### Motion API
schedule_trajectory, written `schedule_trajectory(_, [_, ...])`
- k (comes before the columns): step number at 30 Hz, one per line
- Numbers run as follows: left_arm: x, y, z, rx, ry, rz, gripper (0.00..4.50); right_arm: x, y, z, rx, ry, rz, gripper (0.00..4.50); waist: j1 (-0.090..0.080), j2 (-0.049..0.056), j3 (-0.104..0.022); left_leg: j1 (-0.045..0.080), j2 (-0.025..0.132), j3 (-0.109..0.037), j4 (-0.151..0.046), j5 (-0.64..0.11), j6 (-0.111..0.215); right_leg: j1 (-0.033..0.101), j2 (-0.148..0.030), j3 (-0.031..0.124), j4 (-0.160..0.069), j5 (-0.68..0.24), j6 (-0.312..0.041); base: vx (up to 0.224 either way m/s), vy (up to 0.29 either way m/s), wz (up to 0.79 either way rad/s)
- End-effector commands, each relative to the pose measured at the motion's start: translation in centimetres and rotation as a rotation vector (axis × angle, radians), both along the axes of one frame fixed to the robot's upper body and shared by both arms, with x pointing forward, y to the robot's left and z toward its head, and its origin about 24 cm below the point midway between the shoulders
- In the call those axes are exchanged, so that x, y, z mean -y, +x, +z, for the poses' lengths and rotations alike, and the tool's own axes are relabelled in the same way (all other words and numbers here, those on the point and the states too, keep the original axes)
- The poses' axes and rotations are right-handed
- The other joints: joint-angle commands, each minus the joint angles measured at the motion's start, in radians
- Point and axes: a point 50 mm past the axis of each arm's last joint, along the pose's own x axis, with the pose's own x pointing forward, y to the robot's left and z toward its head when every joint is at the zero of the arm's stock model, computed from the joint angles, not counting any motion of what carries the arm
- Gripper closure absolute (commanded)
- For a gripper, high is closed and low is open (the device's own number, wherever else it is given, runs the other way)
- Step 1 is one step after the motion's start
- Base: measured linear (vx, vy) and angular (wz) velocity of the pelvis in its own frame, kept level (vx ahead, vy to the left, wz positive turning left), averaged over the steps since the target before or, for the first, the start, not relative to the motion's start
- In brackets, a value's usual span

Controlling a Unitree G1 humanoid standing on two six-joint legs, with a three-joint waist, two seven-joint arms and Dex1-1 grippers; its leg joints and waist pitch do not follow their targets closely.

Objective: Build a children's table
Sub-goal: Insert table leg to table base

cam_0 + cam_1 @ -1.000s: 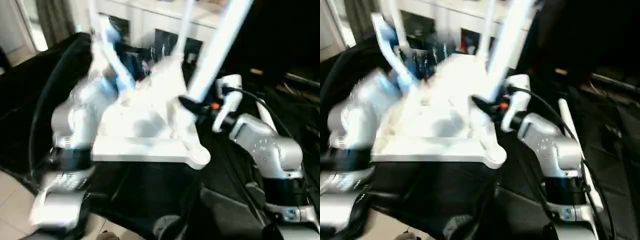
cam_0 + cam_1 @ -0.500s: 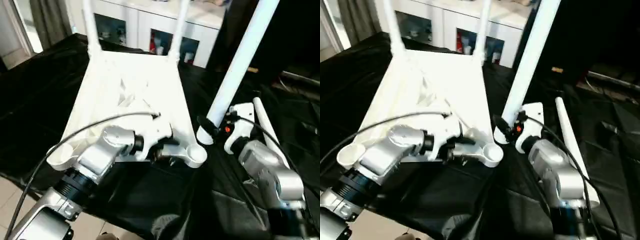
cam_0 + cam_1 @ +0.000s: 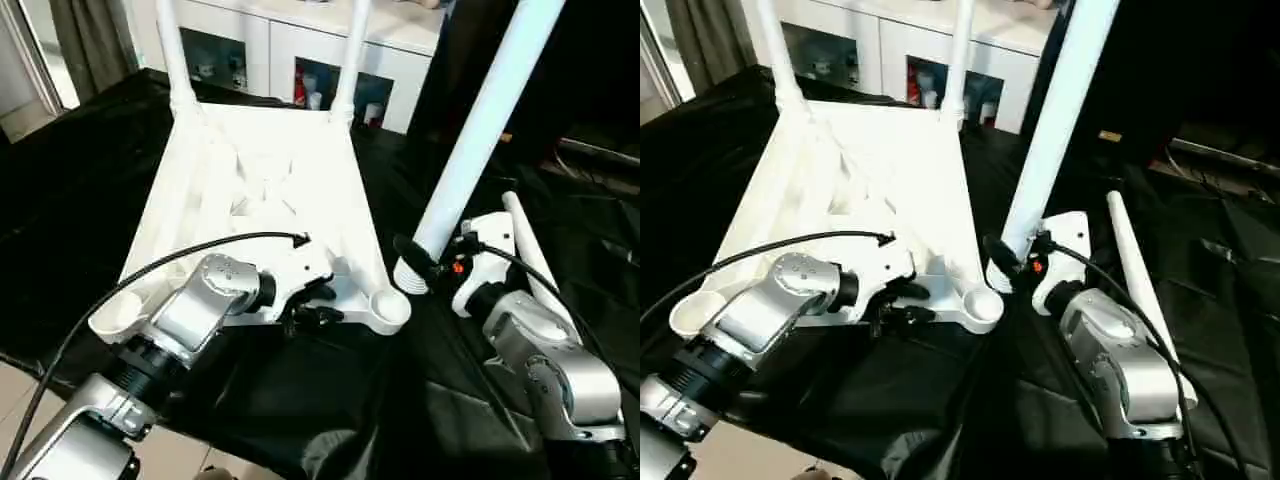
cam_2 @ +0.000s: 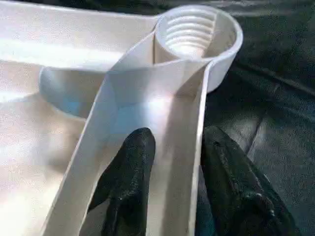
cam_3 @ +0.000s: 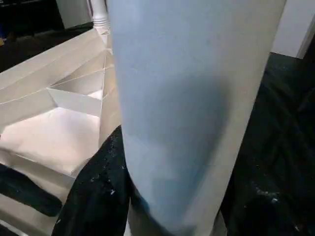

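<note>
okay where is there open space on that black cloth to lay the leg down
Bare black cloth lies left of the upturned tabletop, and more lies beyond the spare leg on the right. Crowded: the near right socket, between the left gripper and right gripper holding the leg.

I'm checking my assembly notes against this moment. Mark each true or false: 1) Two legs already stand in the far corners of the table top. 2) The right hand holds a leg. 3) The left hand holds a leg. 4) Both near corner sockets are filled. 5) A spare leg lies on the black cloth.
1) True: two legs rise from the far corners of the table top.
2) True: the right hand grips a leg.
3) False: the left hand straddles the top's near rim.
4) False: both near sockets are empty.
5) True: a spare leg lies on the black cloth.
</note>
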Motion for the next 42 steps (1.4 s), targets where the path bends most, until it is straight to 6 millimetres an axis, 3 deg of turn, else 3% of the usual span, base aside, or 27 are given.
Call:
schedule_trajectory(1, [-0.1,0.0,0.4,0.008,0.000,-0.005,3.20,0.2,-0.1,0.7,0.025,-0.002,-0.006,2.56,-0.002,0.021,-0.065,-0.001,-0.011,0.014,-0.071,-0.227,-0.023,0.052,-0.017,0.027,-0.072,-0.240,-0.152,0.000,0.000,0.00])
schedule_trajectory(3, [-0.1,-0.1,0.4,0.000,0.003,-0.011,3.21,0.1,-0.1,0.7,0.026,-0.002,-0.005,2.56,-0.002,0.023,-0.065,-0.001,-0.011,0.014,-0.072,-0.226,-0.024,0.052,-0.016,0.026,-0.070,-0.231,-0.156,0.000,0.000,0.00])
schedule_trajectory(4, [-0.2,-0.2,0.3,-0.004,0.010,-0.018,3.45,0.1,-0.1,0.7,0.026,-0.002,-0.004,2.56,-0.001,0.026,-0.065,0.000,-0.011,0.013,-0.073,-0.224,-0.024,0.052,-0.016,0.026,-0.070,-0.224,-0.158,0.000,0.000,0.00])
schedule_trajectory(7, [-0.3,-0.3,0.2,-0.008,0.020,-0.023,3.61,0.1,-0.1,0.7,0.028,0.000,-0.003,2.56,-0.002,0.025,-0.066,-0.002,-0.011,0.014,-0.072,-0.209,-0.021,0.054,-0.016,0.027,-0.067,-0.196,-0.165,0.000,0.000,0.00])
schedule_trajectory(9, [-0.4,-0.3,0.2,-0.009,0.023,-0.022,4.03,0.1,-0.1,0.8,0.029,0.000,-0.003,2.56,-0.002,0.026,-0.066,-0.002,-0.011,0.015,-0.072,-0.206,-0.019,0.054,-0.015,0.027,-0.067,-0.191,-0.168,0.000,0.000,0.00])
schedule_trajectory(13, [-0.7,-0.3,0.1,-0.013,0.046,-0.026,4.09,-0.1,0.0,0.9,0.030,0.009,0.007,2.56,-0.004,0.026,-0.065,-0.004,-0.012,0.014,-0.073,-0.219,-0.019,0.054,-0.016,0.026,-0.070,-0.231,-0.158,0.000,0.000,0.00])
schedule_trajectory(17, [-0.9,-0.2,0.0,-0.015,0.054,-0.023,4.47,-0.3,0.0,1.0,0.027,0.021,0.033,2.56,-0.010,0.027,-0.066,-0.005,-0.012,0.013,-0.072,-0.215,-0.015,0.054,-0.016,0.026,-0.071,-0.233,-0.157,0.000,0.000,0.00])
schedule_trajectory(22, [-1.5,-0.3,-0.4,-0.005,0.093,-0.026,4.50,-0.5,0.1,1.1,0.026,0.023,0.055,2.56,-0.021,0.026,-0.065,-0.009,-0.012,0.013,-0.071,-0.211,-0.009,0.054,-0.017,0.026,-0.072,-0.240,-0.159,0.000,0.000,0.00])
schedule_trajectory(23, [-1.6,-0.3,-0.5,0.002,0.102,-0.027,4.50,-0.5,0.2,1.2,0.026,0.024,0.057,2.56,-0.021,0.021,-0.065,-0.010,-0.012,0.013,-0.072,-0.216,-0.008,0.054,-0.018,0.026,-0.073,-0.263,-0.155,0.000,0.000,0.00])
schedule_trajectory(25, [-1.8,-0.3,-0.6,0.021,0.120,-0.030,4.50,-0.6,0.3,1.3,0.025,0.036,0.063,2.56,-0.023,0.023,-0.063,-0.009,-0.012,0.013,-0.073,-0.226,-0.011,0.052,-0.018,0.026,-0.077,-0.289,-0.144,0.000,0.000,0.00])
schedule_trajectory(26, [-2.5,-0.3,-0.6,0.038,0.125,-0.011,4.50,-1.1,0.6,1.5,0.009,0.097,0.086,2.56,-0.023,0.008,-0.063,-0.011,-0.011,0.013,-0.072,-0.226,-0.008,0.052,-0.018,0.025,-0.078,-0.300,-0.140,0.000,0.000,0.00])
schedule_trajectory(27, [-2.5,-0.3,-0.6,0.039,0.125,-0.010,4.50,-1.1,0.7,1.5,0.007,0.102,0.088,2.56,-0.023,0.017,-0.063,-0.011,-0.010,0.011,-0.074,-0.226,-0.008,0.052,-0.020,0.026,-0.074,-0.303,-0.141,0.000,0.000,0.00])
schedule_trajectory(28, [-2.8,-0.3,-0.6,0.042,0.126,-0.001,4.50,-1.3,0.8,1.6,0.000,0.124,0.098,2.56,-0.025,0.018,-0.063,-0.012,-0.010,0.010,-0.075,-0.228,-0.008,0.051,-0.020,0.025,-0.074,-0.305,-0.140,0.000,0.000,0.00])
schedule_trajectory(29, [-3.2,-0.3,-0.5,0.045,0.116,0.012,4.50,-1.6,0.9,1.8,-0.009,0.142,0.129,2.56,-0.026,0.006,-0.063,-0.012,-0.010,0.011,-0.075,-0.232,-0.009,0.051,-0.019,0.024,-0.077,-0.316,-0.136,0.000,0.000,0.00])
schedule_trajectory(30, [-3.2,-0.3,-0.4,0.046,0.115,0.013,4.50,-1.7,1.0,1.8,-0.010,0.143,0.133,2.56,-0.023,0.011,-0.062,-0.009,-0.009,0.010,-0.074,-0.234,-0.010,0.050,-0.021,0.025,-0.074,-0.318,-0.137,0.000,0.000,0.00])
schedule_trajectory(33, [-3.8,-0.3,0.2,0.053,0.060,0.022,4.50,-2.5,1.2,1.9,-0.034,0.150,0.228,2.57,-0.023,-0.003,-0.061,-0.011,-0.009,0.011,-0.075,-0.223,-0.006,0.049,-0.022,0.025,-0.074,-0.323,-0.137,0.000,0.000,0.00])
schedule_trajectory(35, [-3.9,-0.4,0.5,0.051,0.021,0.004,4.50,-3.0,1.6,1.7,-0.050,0.126,0.266,2.57,-0.025,0.003,-0.061,-0.011,-0.008,0.009,-0.076,-0.212,-0.012,0.048,-0.023,0.025,-0.071,-0.307,-0.142,0.000,0.000,0.00])
schedule_trajectory(36, [-4.0,-0.3,0.5,0.050,0.010,0.011,4.50,-3.3,2.0,1.3,-0.081,0.077,0.280,2.57,-0.024,-0.006,-0.062,-0.011,-0.008,0.010,-0.075,-0.208,-0.012,0.048,-0.022,0.024,-0.072,-0.304,-0.142,0.000,0.000,0.00])
schedule_trajectory(37, [-4.1,-0.3,0.5,0.051,0.015,0.013,4.50,-3.4,2.2,1.1,-0.088,0.047,0.286,2.57,-0.025,-0.003,-0.061,-0.009,-0.008,0.010,-0.076,-0.201,-0.015,0.046,-0.022,0.025,-0.069,-0.294,-0.148,0.000,0.000,0.00])
schedule_trajectory(42, [-4.7,0.1,0.1,0.049,0.042,0.033,4.50,-3.6,2.7,0.8,-0.123,0.003,0.303,2.57,-0.015,-0.011,-0.063,-0.007,-0.009,0.015,-0.073,-0.164,-0.012,0.048,-0.023,0.028,-0.065,-0.249,-0.154,0.000,0.000,0.00])
